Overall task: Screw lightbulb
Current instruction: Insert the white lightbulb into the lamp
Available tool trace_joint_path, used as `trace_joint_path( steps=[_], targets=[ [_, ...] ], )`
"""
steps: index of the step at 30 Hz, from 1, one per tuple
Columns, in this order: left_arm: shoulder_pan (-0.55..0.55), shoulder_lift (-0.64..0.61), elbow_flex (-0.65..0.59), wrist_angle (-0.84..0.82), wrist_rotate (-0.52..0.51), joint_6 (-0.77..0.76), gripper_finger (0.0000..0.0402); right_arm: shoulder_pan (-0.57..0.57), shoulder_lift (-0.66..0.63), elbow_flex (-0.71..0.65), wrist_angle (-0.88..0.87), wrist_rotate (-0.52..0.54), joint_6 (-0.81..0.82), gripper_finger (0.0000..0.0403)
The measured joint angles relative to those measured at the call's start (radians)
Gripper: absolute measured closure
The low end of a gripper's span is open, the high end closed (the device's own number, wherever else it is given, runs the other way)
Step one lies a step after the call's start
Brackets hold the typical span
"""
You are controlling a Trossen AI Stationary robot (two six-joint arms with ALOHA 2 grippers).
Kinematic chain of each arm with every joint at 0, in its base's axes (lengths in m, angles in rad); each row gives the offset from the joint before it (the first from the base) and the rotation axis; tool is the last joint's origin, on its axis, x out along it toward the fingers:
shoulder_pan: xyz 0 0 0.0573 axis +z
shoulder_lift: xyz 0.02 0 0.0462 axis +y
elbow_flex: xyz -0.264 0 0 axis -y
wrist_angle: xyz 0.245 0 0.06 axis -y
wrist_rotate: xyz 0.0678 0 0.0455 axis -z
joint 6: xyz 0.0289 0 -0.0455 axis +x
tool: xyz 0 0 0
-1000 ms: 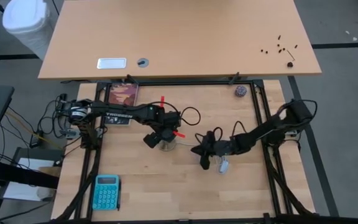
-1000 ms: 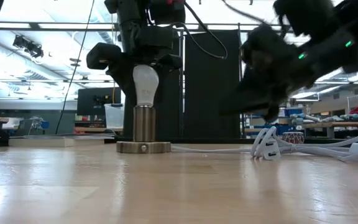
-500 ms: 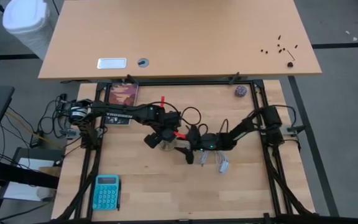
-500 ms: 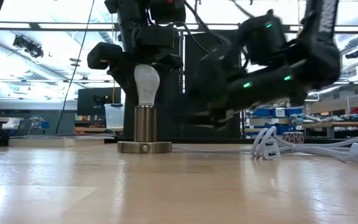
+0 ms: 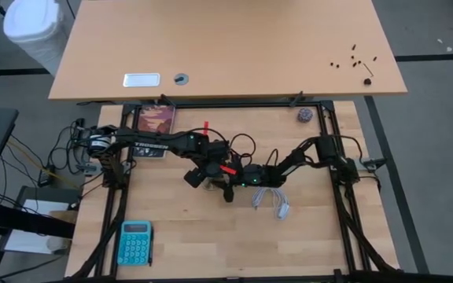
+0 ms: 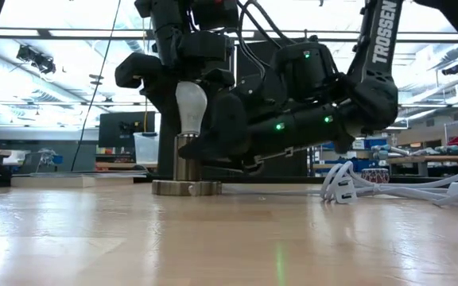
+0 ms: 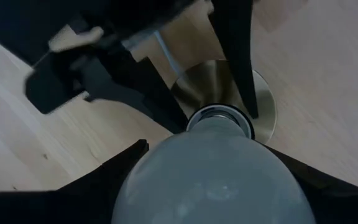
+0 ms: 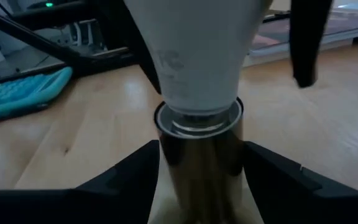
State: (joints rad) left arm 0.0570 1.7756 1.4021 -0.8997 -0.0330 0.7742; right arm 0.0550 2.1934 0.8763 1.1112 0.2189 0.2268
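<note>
Bulb stands straight up in its holder, both arms close.

High view, frame middle: left gripper (image 5: 203, 174) sits over the lightbulb. Low view: its fingers hug the lightbulb (image 6: 190, 106). Right wrist view: right gripper (image 8: 199, 163), fingers on both sides, grips the metal socket (image 8: 199, 146) below.

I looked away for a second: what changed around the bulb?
The right hand swung in from the cable side and now straddles the socket, gripping it. The left hand stayed closed on the lightbulb, which kept sitting in the socket.
</note>
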Motion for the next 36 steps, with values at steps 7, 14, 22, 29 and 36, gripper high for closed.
trace_joint_path(
  steps=[7,14,22,29,36],
  targets=[
    [0.0,0.0,0.0,0.004,0.001,-0.001,0.0134,-0.007,0.029,0.007,0.014,-0.011,-0.001,0.0206],
    [0.0,0.0,0.0,0.014,0.011,-0.003,0.0134,-0.01,0.029,0.007,0.003,-0.004,-0.002,0.0235],
    [0.0,0.0,0.0,0.01,0.011,-0.049,0.0135,-0.013,0.029,0.008,-0.003,0.002,0.002,0.023],
    [0.0,0.0,0.0,-0.009,0.027,-0.052,0.0135,-0.012,0.029,0.007,-0.009,0.004,-0.003,0.0231],
    [0.0,0.014,0.002,0.003,0.04,-0.006,0.0135,-0.012,0.029,0.005,-0.011,0.002,0.001,0.0231]
  ],
)
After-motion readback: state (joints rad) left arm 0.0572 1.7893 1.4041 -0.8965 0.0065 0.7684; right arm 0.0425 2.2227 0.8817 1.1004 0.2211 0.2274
